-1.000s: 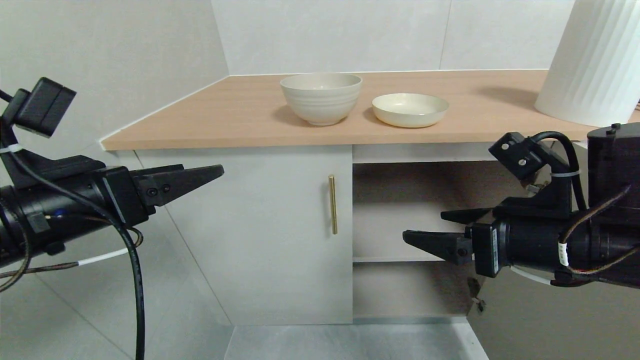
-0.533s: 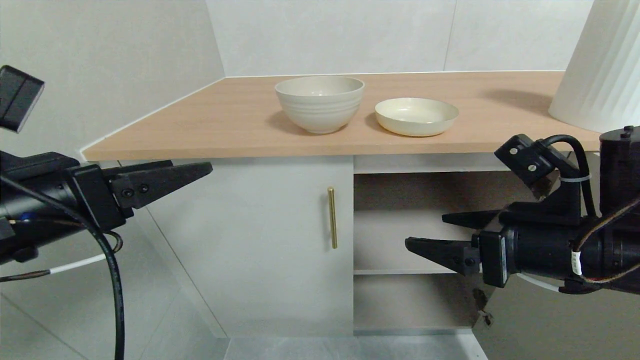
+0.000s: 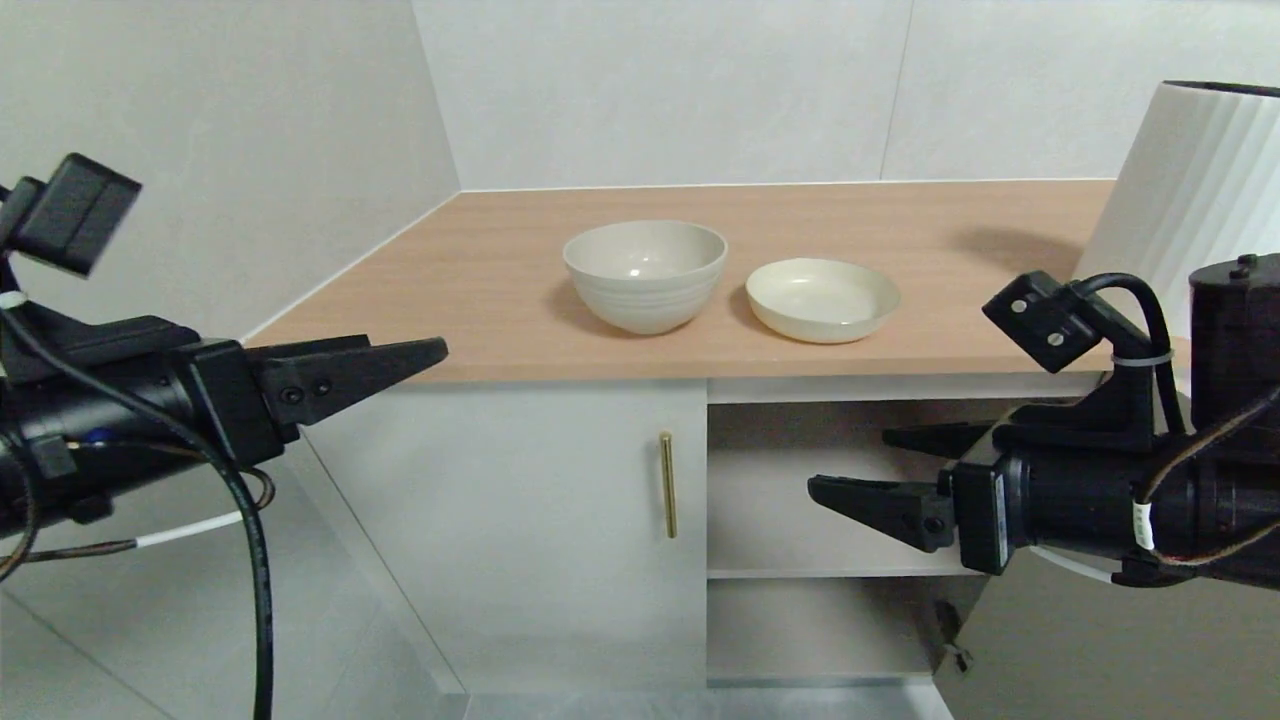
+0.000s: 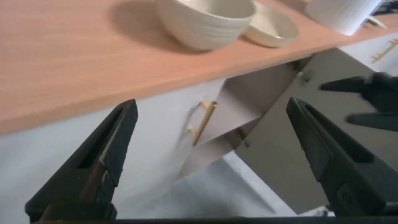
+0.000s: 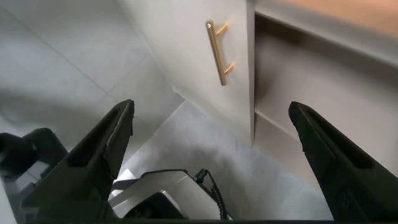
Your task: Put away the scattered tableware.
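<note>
Sitting on counter (image 3: pixel 470 300) | bowl (image 3: pixel 645 275) just beside plate (image 3: pixel 822 299) (not touching)

bowl (image 3: pixel 645 272): glossy glazed ceramic, ribbed outside
dish (image 3: pixel 822 298): smooth ceramic, soft sheen
tabletop (image 3: pixel 480 290): matt wood grain
cabinet door (image 3: pixel 520 520): smooth, matt
handle (image 3: pixel 667 484): brassy metal
left end effector (image 4: pixel 210 106), right end effector (image 3: pixel 852 462): matt black plastic

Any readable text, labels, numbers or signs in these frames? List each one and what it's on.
None readable.
Bowl, dish, countertop, cabinet door: plain, no print or markings.
White tag on the right arm's wrist: too small to read.
</note>
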Controlling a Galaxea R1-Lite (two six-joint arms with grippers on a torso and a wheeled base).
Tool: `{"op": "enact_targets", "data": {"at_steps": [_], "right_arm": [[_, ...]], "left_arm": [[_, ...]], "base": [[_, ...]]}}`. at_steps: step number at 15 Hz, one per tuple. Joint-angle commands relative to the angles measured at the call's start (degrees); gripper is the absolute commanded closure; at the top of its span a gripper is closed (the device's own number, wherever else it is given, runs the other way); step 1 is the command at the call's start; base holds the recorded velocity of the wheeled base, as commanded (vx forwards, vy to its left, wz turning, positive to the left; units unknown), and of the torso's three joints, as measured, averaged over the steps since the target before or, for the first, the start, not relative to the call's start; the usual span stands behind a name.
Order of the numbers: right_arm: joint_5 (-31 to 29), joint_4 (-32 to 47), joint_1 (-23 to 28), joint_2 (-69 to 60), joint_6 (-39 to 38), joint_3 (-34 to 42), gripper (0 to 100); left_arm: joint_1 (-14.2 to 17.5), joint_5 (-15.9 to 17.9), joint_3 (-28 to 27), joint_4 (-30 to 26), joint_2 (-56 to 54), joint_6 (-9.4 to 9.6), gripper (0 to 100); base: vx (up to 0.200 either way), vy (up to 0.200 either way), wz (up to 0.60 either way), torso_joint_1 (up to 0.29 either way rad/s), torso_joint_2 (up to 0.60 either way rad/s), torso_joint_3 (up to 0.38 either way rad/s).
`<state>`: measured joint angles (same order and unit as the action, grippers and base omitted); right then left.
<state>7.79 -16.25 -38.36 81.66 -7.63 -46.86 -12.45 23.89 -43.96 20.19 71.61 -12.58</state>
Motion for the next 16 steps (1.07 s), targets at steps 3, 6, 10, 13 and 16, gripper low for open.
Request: {"op": "enact_targets", "data": {"at_steps": [3,6,10,13,16], "right_arm": [[-0.1,0.0,0.8,0.7,0.0,-0.1,0],[-0.1,-0.7,0.8,2.4,0.0,-0.3,0],[-0.1,-1.7,1.7,3.2,-0.1,-2.2,0],[-3.0,-0.9,1.8,4.6,-0.5,-5.0,0],[-12.7,8.3,1.7,9.8,-7.1,-14.2,0]], "left_arm": [[-0.1,0.3,-0.1,-0.1,2.5,-0.16,0],[-0.1,0.3,-1.5,-0.2,3.4,-0.08,0],[-1.6,0.5,-6.7,-4.4,8.8,0.01,0],[-1.7,0.5,-12.7,-13.9,12.8,0.01,0],[-1.8,0.2,-14.1,-14.9,15.0,-3.59,0]], "base": [[0.0,0.0,0.0,0.183,-0.46,-0.29],[0.0,0.0,0.0,0.185,-0.47,-0.286],[0.0,0.0,0.0,0.166,-0.39,-0.224],[0.0,0.0,0.0,0.032,-0.07,-0.041],[0.0,0.0,0.0,0.0,0.0,0.0]]}}
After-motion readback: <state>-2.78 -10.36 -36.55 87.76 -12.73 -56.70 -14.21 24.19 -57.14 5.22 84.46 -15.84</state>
